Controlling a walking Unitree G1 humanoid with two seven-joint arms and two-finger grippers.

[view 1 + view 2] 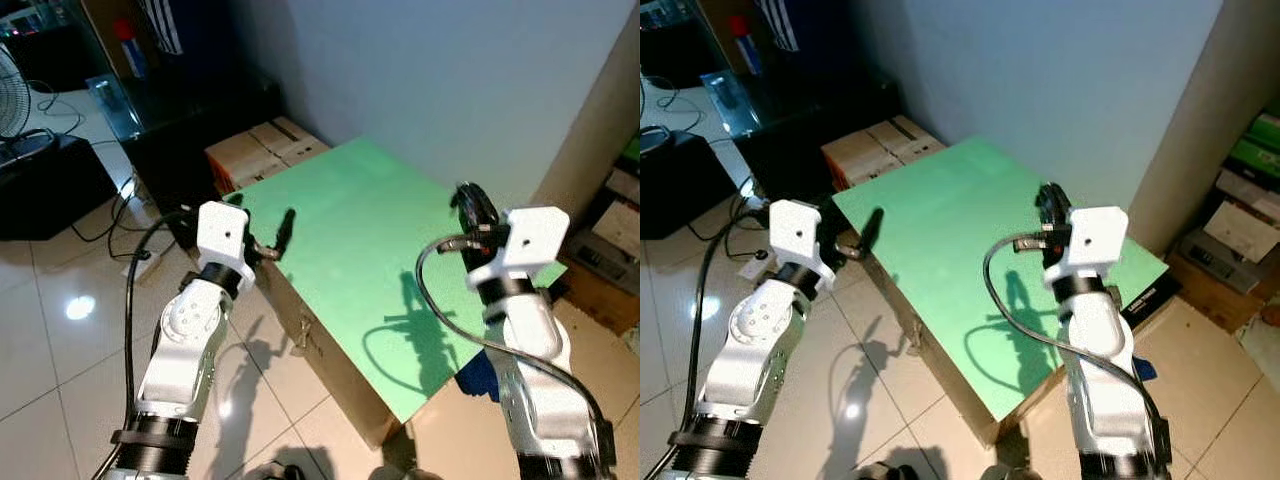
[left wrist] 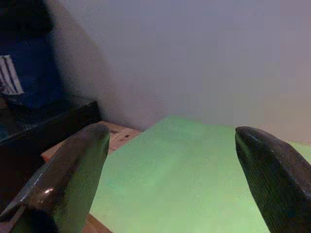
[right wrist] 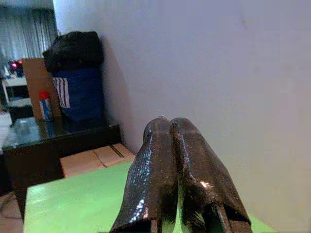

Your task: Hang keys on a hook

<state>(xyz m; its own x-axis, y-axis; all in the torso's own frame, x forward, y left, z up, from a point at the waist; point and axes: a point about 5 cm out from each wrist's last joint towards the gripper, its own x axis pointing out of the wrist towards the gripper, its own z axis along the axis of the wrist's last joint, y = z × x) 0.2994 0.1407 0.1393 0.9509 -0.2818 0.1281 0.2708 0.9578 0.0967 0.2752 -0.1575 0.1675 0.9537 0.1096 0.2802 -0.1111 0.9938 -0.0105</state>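
A bare green tabletop (image 1: 350, 230) stands before me against a pale wall. My left gripper (image 1: 272, 240) hovers over the table's near left corner, open, with its two black fingers (image 2: 73, 174) wide apart and nothing between them. My right gripper (image 1: 470, 205) is raised above the table's right side, pointing toward the wall. Its fingers (image 3: 160, 160) are pressed shut together, and a bit of something small and thin can be seen at their tips.
Cardboard boxes (image 1: 265, 150) lie behind the table's left end, beside a black glass-topped cabinet (image 1: 170, 110). A black case (image 1: 50, 185) and cables sit on the tiled floor at left. Stacked boxes (image 1: 615, 230) stand at right, and a dark blue object (image 1: 480, 375) lies by the table's near right corner.
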